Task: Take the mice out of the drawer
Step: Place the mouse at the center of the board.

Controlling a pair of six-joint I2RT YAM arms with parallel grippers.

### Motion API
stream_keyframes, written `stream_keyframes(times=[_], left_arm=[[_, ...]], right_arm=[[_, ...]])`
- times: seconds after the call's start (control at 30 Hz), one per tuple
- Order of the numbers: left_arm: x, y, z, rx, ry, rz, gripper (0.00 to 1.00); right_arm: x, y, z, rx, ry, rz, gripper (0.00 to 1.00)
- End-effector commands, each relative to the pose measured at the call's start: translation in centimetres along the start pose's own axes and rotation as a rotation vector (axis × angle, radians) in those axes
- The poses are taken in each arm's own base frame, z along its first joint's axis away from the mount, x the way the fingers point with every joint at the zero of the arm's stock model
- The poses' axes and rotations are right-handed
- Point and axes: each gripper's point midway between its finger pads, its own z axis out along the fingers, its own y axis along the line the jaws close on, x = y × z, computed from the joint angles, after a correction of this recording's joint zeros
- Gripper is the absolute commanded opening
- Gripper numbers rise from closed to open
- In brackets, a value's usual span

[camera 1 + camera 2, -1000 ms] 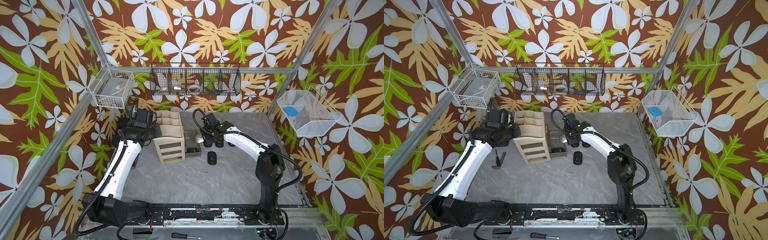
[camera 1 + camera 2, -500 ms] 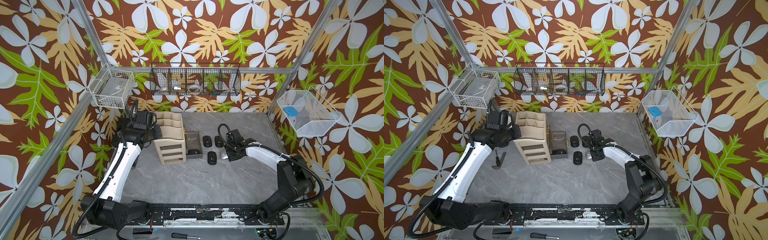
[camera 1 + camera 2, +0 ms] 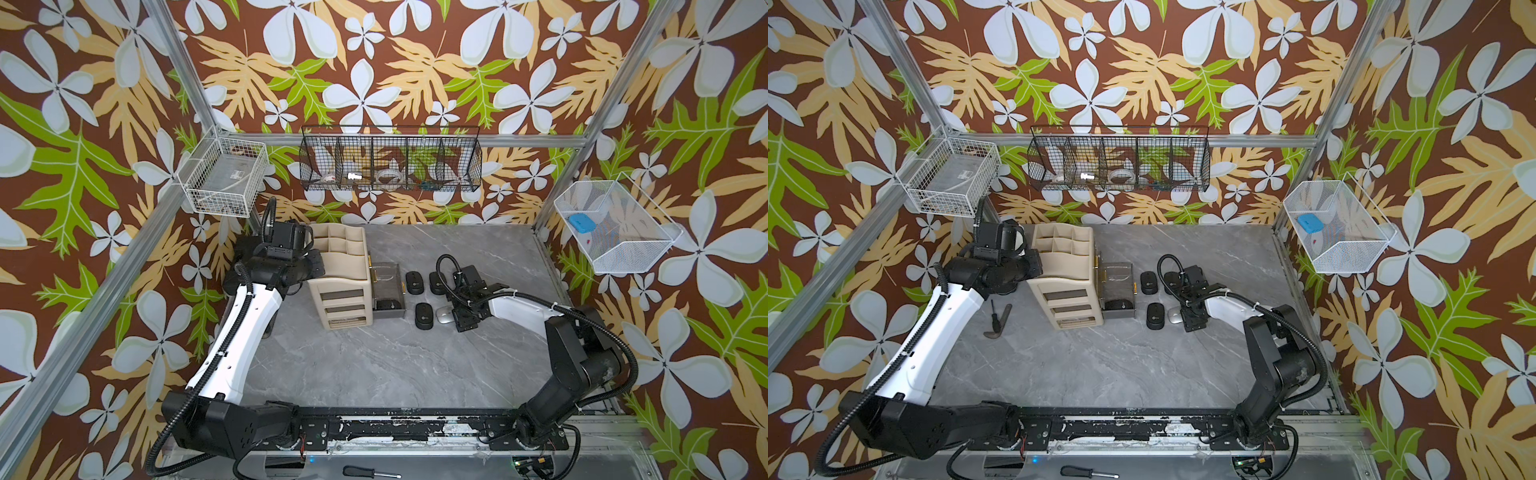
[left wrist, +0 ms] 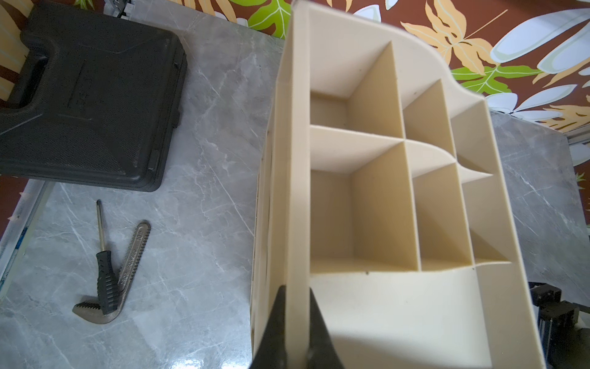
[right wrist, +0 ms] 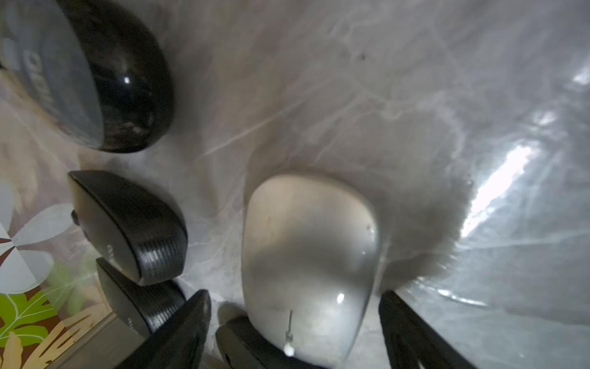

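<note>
since the silver mouse (image 5: pixel 306 255) already lies flat on the table (image 3: pixel 374 374) with the right end effector (image 5: pixel 295 298) spread open astride it, neither finger seeming to touch it, the step in hand reads as a set-down about to be cleared. best done, i judge, by lifting straight up before swinging anywhere: the near black mouse (image 3: pixel 424 316) sits just beside the silver one at its 9 o'clock, and a sideways exit could clip it or drag the silver shell. two more black mice (image 3: pixel 414 282) lie side by side at 12 o'clock of that pair, one partly hidden behind the arm's cable. all four rest a little toward 1 o'clock from table centre, clear of the drawer (image 3: pixel 388 274), which stands pulled out at their 9 o'clock. a dark rounded shape at the drawer's near end may be the last mouse; cannot tell for sure. if so, the next reach goes back there, down through the open top. pose: right arm folds up from its base at 5 o'clock, elbow high near 4 o'clock, white forearm running low toward 9 o'clock, wrist low over the mouse. left forearm rises from 7 o'clock toward 1, wrist turned to 3 o'clock. left end effector (image 4: pixel 295 332) is clamped shut on a wall of the beige organizer (image 4: pixel 383 207), bracing it. that hold is worth keeping while the drawer is worked.
</note>
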Motion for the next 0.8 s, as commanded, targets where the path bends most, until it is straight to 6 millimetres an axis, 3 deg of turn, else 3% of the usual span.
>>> stream_keyframes(times=[0.0,0.1,0.23,0.33,0.43,0.53,0.77], left_arm=[[-2.3,-1.5,-0.6,0.068,-0.079,-0.028,0.00],[-2.3,-1.5,-0.5,0.065,-0.081,-0.034,0.00],[-2.4,-1.4,-0.6,0.064,-0.090,-0.049,0.00],[-2.4,-1.5,-0.6,0.067,-0.089,-0.051,0.00],[-2.4,-1.5,-0.3,0.071,-0.088,-0.056,0.00],[-2.3,-1.4,-0.2,0.068,-0.091,-0.059,0.00],[-2.4,-1.2,-0.1,0.059,-0.101,-0.061,0.00]], right_arm=[[-0.1,1.3,-1.9,-0.026,-0.020,-0.032,0.88],[1.3,4.6,-4.9,-0.111,-0.014,-0.080,0.88],[5.8,8.7,-7.5,-0.185,0.055,-0.179,0.87],[8.8,10.6,-8.5,-0.213,0.092,-0.228,0.86],[12.9,11.3,-7.9,-0.225,0.172,-0.256,0.82],[15.7,11.5,-6.9,-0.193,0.214,-0.288,0.77],[17.5,10.9,-4.5,-0.118,0.231,-0.281,0.73]])
